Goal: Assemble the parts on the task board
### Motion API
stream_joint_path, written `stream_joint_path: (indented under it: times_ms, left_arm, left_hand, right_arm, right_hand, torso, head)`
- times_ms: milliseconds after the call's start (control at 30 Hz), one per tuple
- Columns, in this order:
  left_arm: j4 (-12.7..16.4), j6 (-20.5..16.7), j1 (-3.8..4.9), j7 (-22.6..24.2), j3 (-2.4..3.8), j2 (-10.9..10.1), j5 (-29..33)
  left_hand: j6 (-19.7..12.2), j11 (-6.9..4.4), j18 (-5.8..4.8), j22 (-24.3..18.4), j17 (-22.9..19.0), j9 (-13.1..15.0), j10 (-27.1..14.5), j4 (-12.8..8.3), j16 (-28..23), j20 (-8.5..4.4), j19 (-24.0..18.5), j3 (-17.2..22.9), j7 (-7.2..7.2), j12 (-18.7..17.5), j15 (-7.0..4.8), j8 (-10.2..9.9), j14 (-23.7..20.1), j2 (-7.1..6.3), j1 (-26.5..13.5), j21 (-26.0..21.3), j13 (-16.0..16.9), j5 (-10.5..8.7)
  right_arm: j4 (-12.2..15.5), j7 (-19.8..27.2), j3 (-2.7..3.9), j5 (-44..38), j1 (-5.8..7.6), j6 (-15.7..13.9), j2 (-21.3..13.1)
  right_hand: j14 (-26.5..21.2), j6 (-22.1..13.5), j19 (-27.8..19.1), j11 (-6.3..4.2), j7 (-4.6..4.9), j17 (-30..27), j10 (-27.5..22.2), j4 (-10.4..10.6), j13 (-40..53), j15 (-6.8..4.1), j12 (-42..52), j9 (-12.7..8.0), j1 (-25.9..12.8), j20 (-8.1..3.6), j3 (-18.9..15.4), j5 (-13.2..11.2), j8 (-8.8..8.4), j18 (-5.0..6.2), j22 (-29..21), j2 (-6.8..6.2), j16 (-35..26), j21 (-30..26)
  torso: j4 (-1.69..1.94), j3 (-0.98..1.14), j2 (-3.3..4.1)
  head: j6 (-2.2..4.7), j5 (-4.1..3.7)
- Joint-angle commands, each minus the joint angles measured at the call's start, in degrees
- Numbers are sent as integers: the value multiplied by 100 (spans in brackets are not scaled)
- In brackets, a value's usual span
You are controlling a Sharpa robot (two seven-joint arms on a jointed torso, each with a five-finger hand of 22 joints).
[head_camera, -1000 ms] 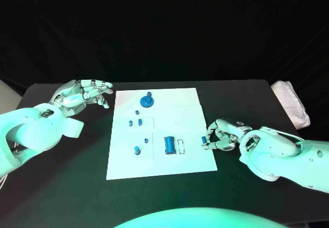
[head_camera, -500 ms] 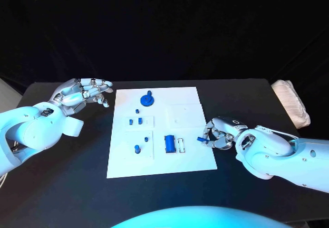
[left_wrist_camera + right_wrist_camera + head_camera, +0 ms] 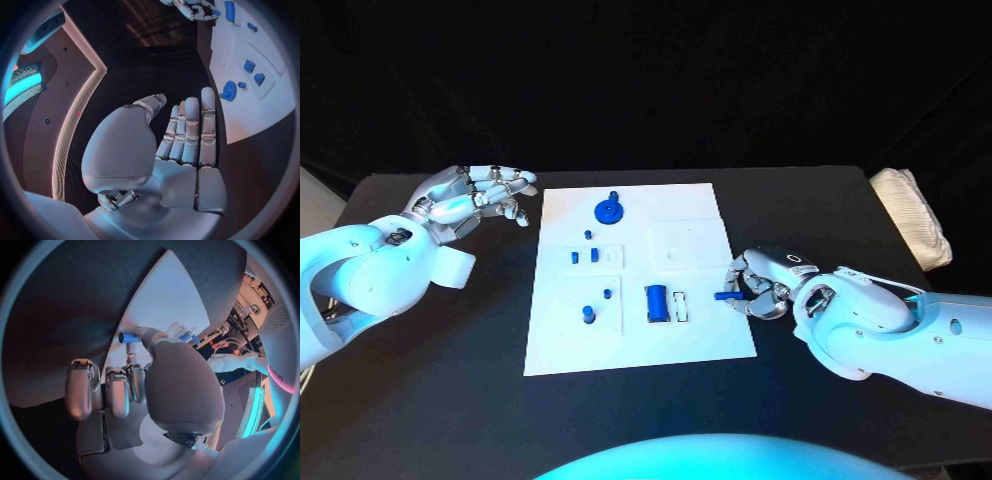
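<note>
Right hand [image 3: 764,283] is pinching a small blue peg [image 3: 727,295] at the right edge of the task board [image 3: 689,340], peg sticking out from the fingertips [image 3: 130,359] toward the board's middle. Just beyond the peg, a blue block [image 3: 656,303] and a white slot piece [image 3: 681,306] are lying on the board. Left hand [image 3: 470,197] is hovering over the desk [image 3: 444,400] beside the board's far left corner, fingers apart, holding nothing; a blue round part [image 3: 609,211] is sitting on the board near it
</note>
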Motion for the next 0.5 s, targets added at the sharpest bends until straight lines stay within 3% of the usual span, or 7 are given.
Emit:
stream_joint_path:
  times_ms: [33, 500]
  left_arm:
    - [18, 114, 0, 35, 2, 2, 23]
    - [13, 113, 0, 31, 2, 12, 23]
  left_hand:
    - [-44, 8, 80, -8, 7, -9, -30, 23, 33, 26, 1, -5, 14, 26, -1, 32, -43, 38, 23, -39, -6, 18]
    - [-42, 7, 81, -9, 8, -9, -31, 23, 34, 26, 1, -4, 12, 26, -2, 34, -44, 40, 29, -40, -7, 19]
  right_arm:
    - [78, -88, -26, 1, -36, -136, -6]
    - [548, -33, -18, 262, 127, -677, -45]
  right_hand:
    - [602, 27, 392, -41, -45, 1447, 276, -14, 1109, -44, 47, 41, -143, -57, 75, 69, 34, -54, 1133, 15, 33, 53]
    - [617, 48, 431, -63, -71, 1509, 329, -17, 1159, -63, 147, 105, -493, -76, 164, 27, 114, -86, 1201, -84, 77, 224]
  torso:
    - [-1, 1, 1]
    - [4, -2, 1]
  head:
    - [-1, 12]
    - [-2, 14]
